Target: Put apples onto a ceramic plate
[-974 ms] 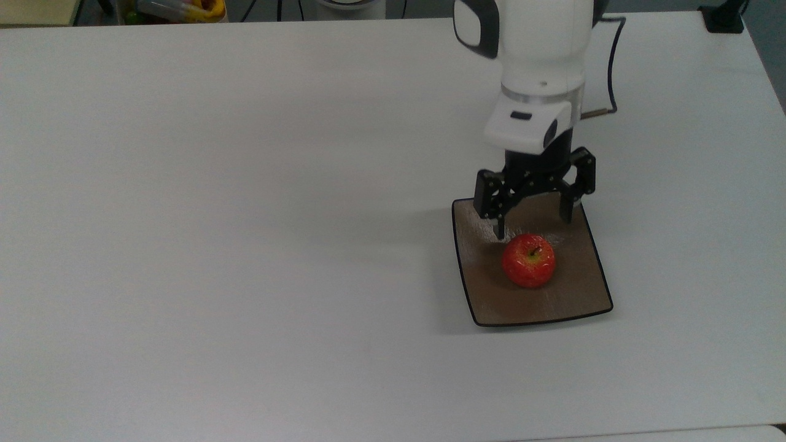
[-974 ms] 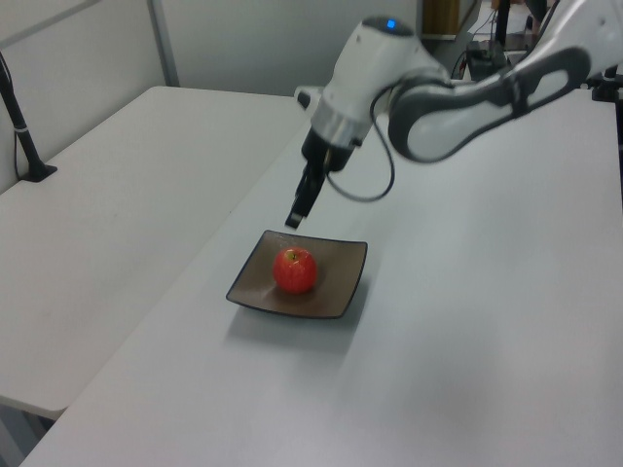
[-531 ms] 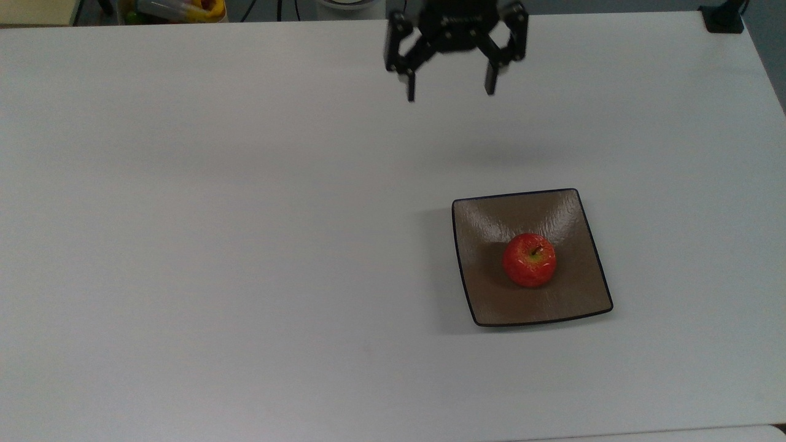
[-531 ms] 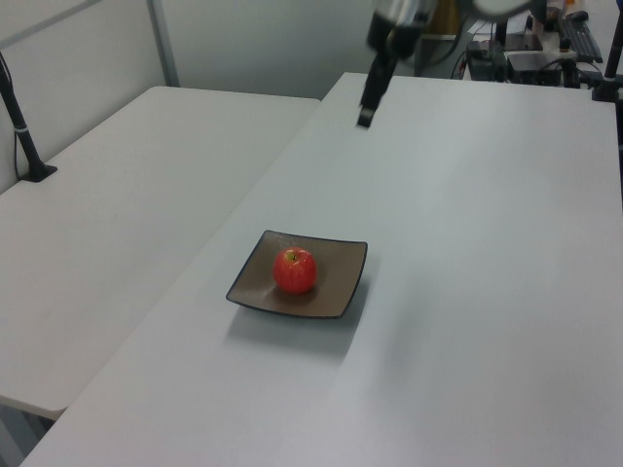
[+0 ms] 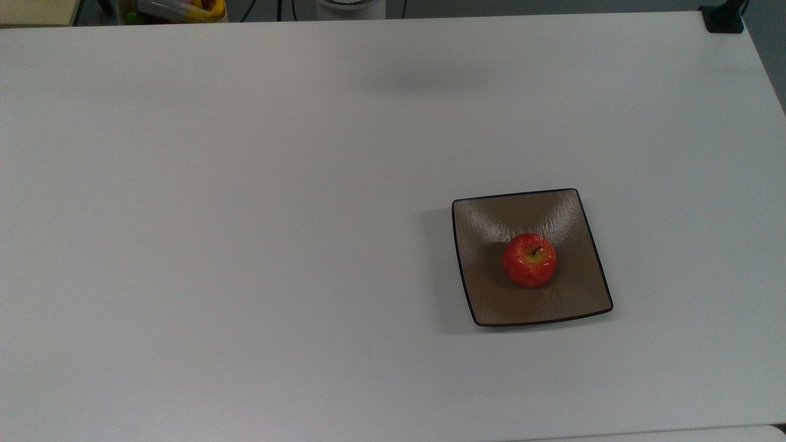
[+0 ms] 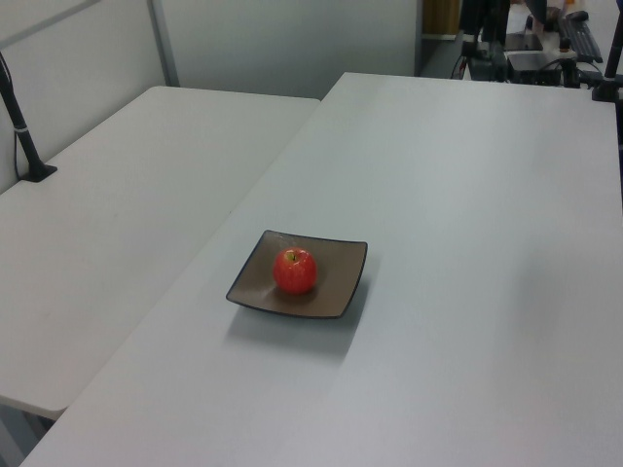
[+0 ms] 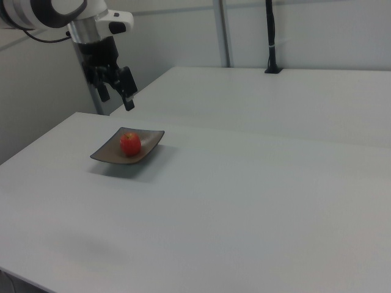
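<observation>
The bench [image 5: 245, 245] is white and wide. On it sits the ceramic plate [image 5: 485, 294], a square brown dish with a thin dark rim and corners that turn up a little. In the top view the plate lies toward the top view's right and a bit low. In the left view the plate [image 6: 336, 292] is near the middle, and in the right view the plate [image 7: 105, 154] is toward the right view's left.

The apple [image 5: 529, 259] rests in the middle of the plate. It is red and shiny, with a yellow-green patch by its short dark stem. The stem points up, so the apple sits flat on its bottom. The turned-up edges of the dish look like they would stop it from rolling off. Nothing else touches the apple [image 6: 294, 270].

Farther back, in the right view, the claw [image 7: 116, 91] hangs in the air above and behind the plate, well apart from the apple [image 7: 130, 144]. Its two black fingers are spread apart and hold nothing. I think the job is done, since the apple is on the plate and the claw is clear of it.
</observation>
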